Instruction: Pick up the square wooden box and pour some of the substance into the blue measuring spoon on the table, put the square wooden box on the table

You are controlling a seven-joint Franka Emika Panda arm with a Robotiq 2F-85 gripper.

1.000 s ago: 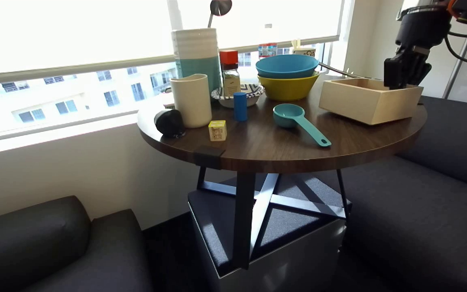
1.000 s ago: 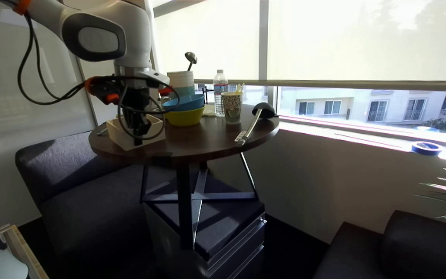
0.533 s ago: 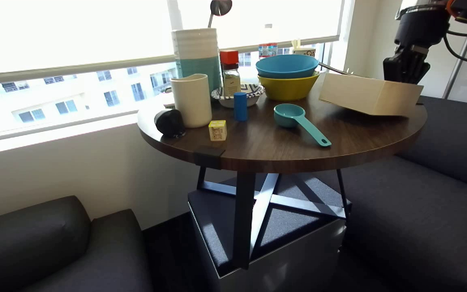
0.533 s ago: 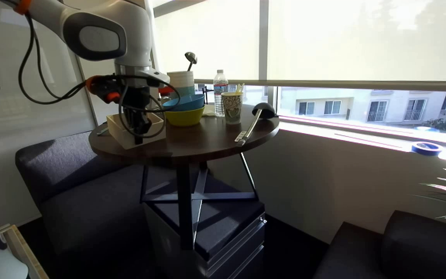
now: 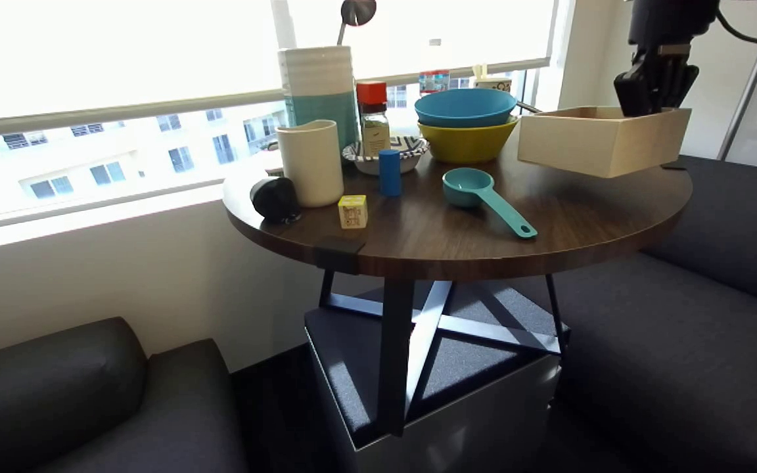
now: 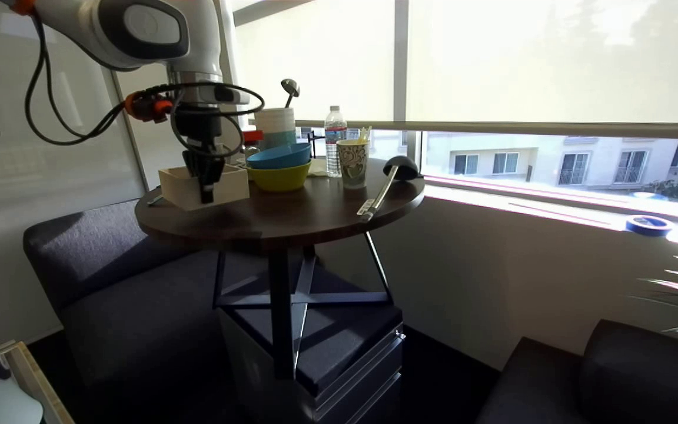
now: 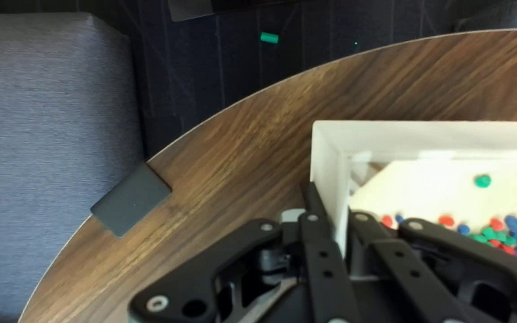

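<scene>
The square wooden box (image 5: 566,143) is pale with low walls and also shows in an exterior view (image 6: 230,184). It hangs a little above the dark-brown round table (image 5: 457,243), slightly tilted. My gripper (image 5: 644,105) is shut on one wall of it, one finger outside and one inside. In the wrist view the box wall (image 7: 420,137) runs between the fingers of the gripper (image 7: 332,202). Small red, green and blue pieces (image 7: 501,235) lie inside, mostly bunched at one side. The blue measuring spoon (image 5: 467,187) lies on the table, apart from the box, handle toward the front edge.
Stacked blue and yellow bowls (image 5: 465,135) stand close behind the box. A blue cylinder (image 5: 389,173), a letter cube (image 5: 353,211), a white cup (image 5: 311,164) and a spice jar (image 5: 374,125) stand beyond the spoon. A paper cup (image 6: 352,164) and a ladle (image 6: 386,188) are on the table.
The box has risen off the table with my gripper. Half a second ago it tipped so that its inside was hidden in an exterior view; now it is higher and more level.
</scene>
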